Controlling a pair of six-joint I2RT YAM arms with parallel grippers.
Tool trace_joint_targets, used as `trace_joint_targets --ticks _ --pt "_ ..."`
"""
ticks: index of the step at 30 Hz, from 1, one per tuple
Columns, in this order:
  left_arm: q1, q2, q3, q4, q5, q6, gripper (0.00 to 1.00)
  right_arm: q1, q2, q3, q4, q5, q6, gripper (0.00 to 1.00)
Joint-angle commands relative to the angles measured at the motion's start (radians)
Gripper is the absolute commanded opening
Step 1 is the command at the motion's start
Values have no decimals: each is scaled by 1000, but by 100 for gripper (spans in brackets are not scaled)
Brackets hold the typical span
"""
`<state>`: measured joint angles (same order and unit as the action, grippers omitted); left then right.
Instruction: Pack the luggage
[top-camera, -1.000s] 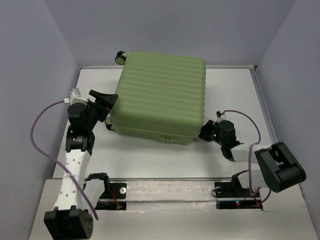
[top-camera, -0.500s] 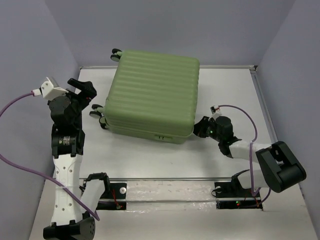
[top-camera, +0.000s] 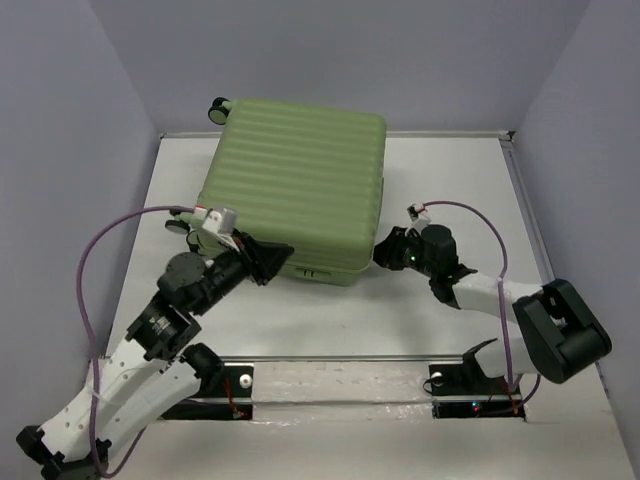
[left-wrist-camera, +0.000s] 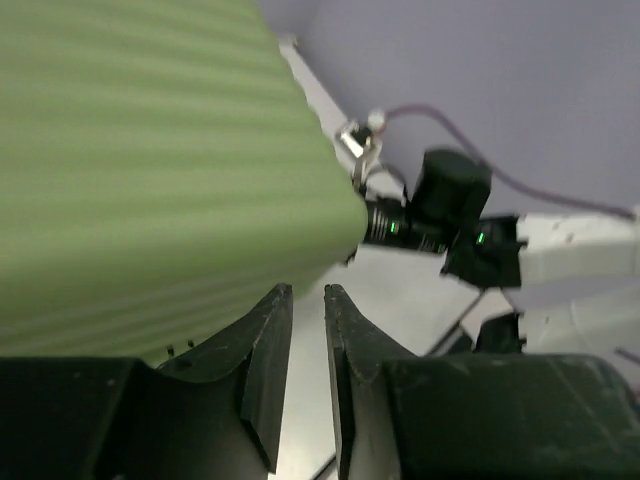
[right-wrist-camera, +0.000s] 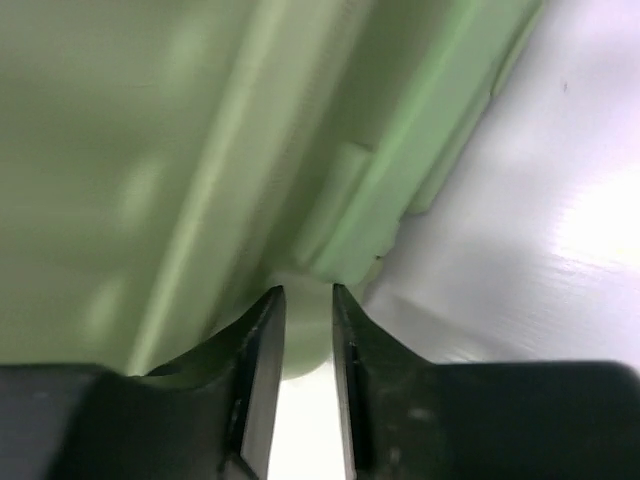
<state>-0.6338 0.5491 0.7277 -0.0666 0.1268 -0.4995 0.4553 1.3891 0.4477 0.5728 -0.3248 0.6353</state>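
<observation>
The luggage (top-camera: 295, 185) is lying flat and shut on the white counter (top-camera: 455, 185), toward the back and a bit to the left. One small wheel (top-camera: 218, 107) is sticking out at its far left corner.

The left end effector (top-camera: 270, 262) is reaching in at the near edge of the luggage. In the left wrist view its fingers (left-wrist-camera: 262, 350) are sitting almost together with only a thin gap, and nothing is sitting between them.

The right end effector (top-camera: 385, 250) is pointing at the near right corner of the luggage. Its fingers (right-wrist-camera: 258, 360) are also squeezed almost together, with the tips right up against the green shell (right-wrist-camera: 150, 150). I cannot tell if they are pinching any bit of it.
</observation>
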Motion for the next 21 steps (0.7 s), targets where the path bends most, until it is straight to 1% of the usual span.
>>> trace_joint_targets --ticks 1,2,3,4,5,7,8,10,11,14,16,18,21 --pt "-240 6 -180 17 -145 -51 30 19 -165 -76 -14 128 -111 34" --pt "-282 18 -241 45 -189 -68 30 19 -233 -108 -22 145 -115 35" --pt "-338 29 -263 59 -228 -80 30 19 -269 -138 -43 157 -120 35" --pt "-352 66 -287 123 -236 -92 30 19 -304 -192 -45 155 -120 35" --pt "-359 90 -293 149 -239 -96 31 19 -374 -223 -38 141 -129 35" --pt "-360 149 -292 198 -234 -97 32 19 -442 -285 25 97 -155 35" --pt "-360 216 -277 249 -227 -82 33 19 -496 -325 47 83 -166 35" --pt "-360 282 -252 284 -223 -73 33 19 -525 -334 45 22 -193 35" --pt "-360 345 -226 322 -217 -67 33 19 -529 -327 48 -3 -204 35" --pt "-360 443 -180 369 -214 -44 34 19 -500 -322 99 -56 -252 37" --pt "-360 489 -148 376 -246 -30 34 19 -448 -330 192 -100 -273 39" --pt "-359 509 -119 372 -286 -30 34 19 -402 -320 260 -120 -295 41" --pt "-351 522 -102 352 -337 -37 34 19 -299 -305 315 -160 -316 41"
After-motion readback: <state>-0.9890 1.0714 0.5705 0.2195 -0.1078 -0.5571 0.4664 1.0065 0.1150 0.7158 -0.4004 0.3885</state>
